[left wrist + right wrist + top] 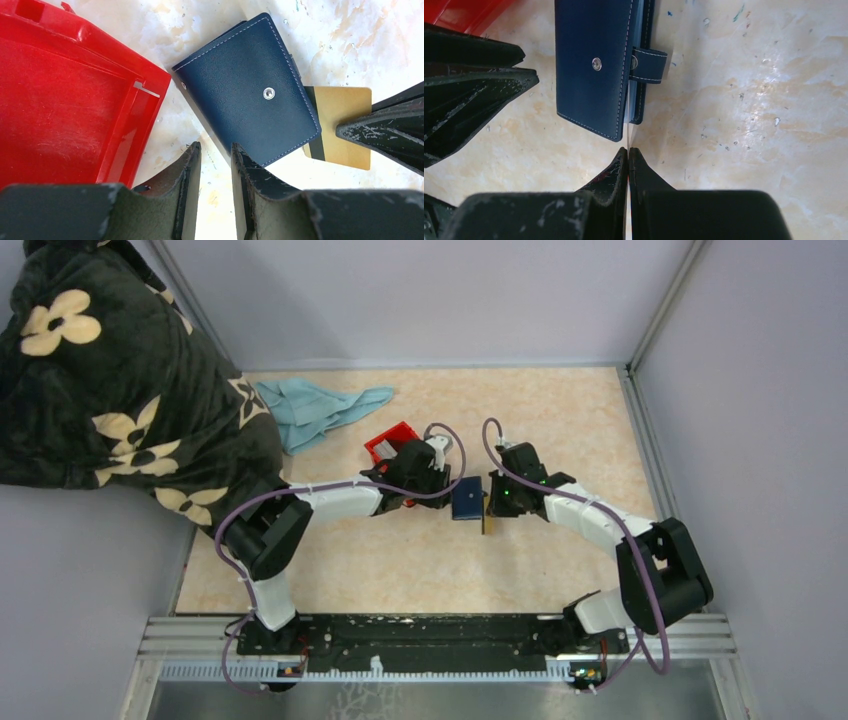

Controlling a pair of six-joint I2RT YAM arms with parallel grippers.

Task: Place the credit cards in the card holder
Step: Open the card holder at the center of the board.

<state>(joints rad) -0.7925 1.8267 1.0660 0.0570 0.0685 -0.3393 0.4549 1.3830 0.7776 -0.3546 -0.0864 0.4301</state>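
1. Credit card [330,107], gold with a black stripe, is pinched at one end by the right claw [629,152]. The jaws are pressed flat together on it. From that wrist the card shows only as a thin edge running straight ahead of the fingertips.
2. The card's other end meets the card holder [245,90] at the holder's near end and slips in between the navy covers.
3. The card holder sits on the worktop [560,430] between the two claws. Its long axis is in line with the card, and its snap tab [647,65] hangs unfastened on one side edge.
4. The left claw [215,160] is on the holder's opposite side with its jaws partly apart and gripping nothing. Bare worktop shows in the gap, and one fingertip is right at the holder's corner.
5. A red bin [60,100] lies just beside the holder on the left claw's side, with a narrow strip of worktop between them.
6. Farther back, a blue cloth [315,410] lies crumpled on the worktop. A dark floral blanket [100,370] is heaped at the far left.
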